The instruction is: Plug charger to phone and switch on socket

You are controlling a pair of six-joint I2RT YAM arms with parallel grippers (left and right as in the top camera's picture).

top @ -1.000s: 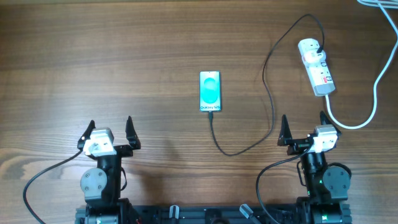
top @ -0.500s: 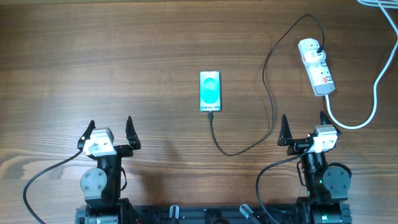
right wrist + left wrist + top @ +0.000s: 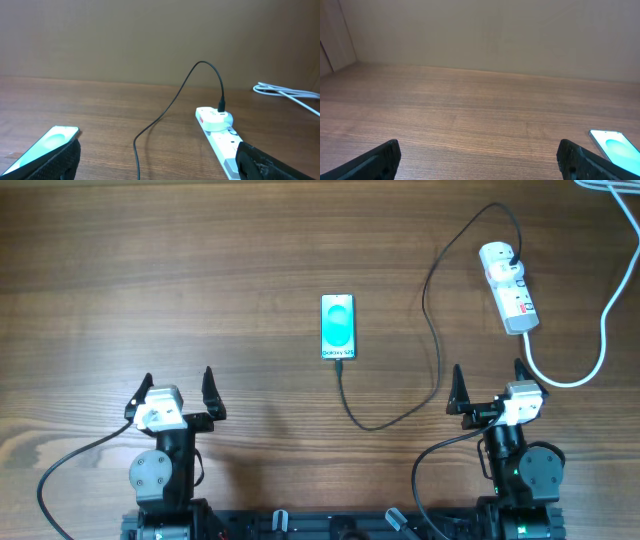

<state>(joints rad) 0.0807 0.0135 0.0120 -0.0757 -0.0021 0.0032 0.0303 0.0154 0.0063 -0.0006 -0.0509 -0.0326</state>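
Note:
The phone (image 3: 338, 327) lies flat mid-table with its cyan screen up; it also shows as the phone (image 3: 615, 149) and the phone (image 3: 44, 146). The charger cable (image 3: 437, 350) runs from the phone's bottom edge in a loop to its white plug head (image 3: 497, 255), seated in the socket (image 3: 512, 298) at the right. Whether the tip is seated in the phone I cannot tell. The plug head (image 3: 214, 119) and socket (image 3: 226, 145) sit ahead in the right wrist view. My left gripper (image 3: 177, 380) and right gripper (image 3: 487, 373) stand open near the front edge, holding nothing.
A thick white cord (image 3: 600, 330) curves from the socket's near end up to the back right corner, seen also as the white cord (image 3: 285, 92). Bare wooden table (image 3: 470, 110) lies before the left gripper (image 3: 480, 165).

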